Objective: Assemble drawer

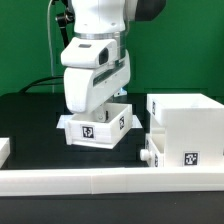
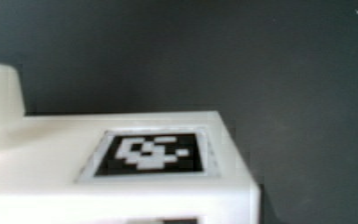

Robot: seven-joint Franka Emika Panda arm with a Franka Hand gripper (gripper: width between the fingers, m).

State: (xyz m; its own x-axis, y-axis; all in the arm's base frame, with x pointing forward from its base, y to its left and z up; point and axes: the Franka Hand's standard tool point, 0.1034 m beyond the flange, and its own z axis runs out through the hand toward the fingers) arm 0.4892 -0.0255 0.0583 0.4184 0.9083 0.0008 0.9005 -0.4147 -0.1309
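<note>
Nearest us the long white rail point(image 1: 110, 182), behind it 1 tray point(image 1: 100, 125) with the black tabletop point(image 1: 30, 120) below and a finger of ours inside, grip can't tell, nor if it's lifted yet, housing point(image 1: 187, 125) just beside; we should lift level, slowly.

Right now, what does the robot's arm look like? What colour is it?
The arm is mostly glossy white with rounded, chunky shells and a dark black joint section near the top. Its lower part, just above the gripper, is a blocky white housing with grey shading. A thin dark cable trails behind it in the exterior view. I can't make out any markings on the arm itself.
</note>
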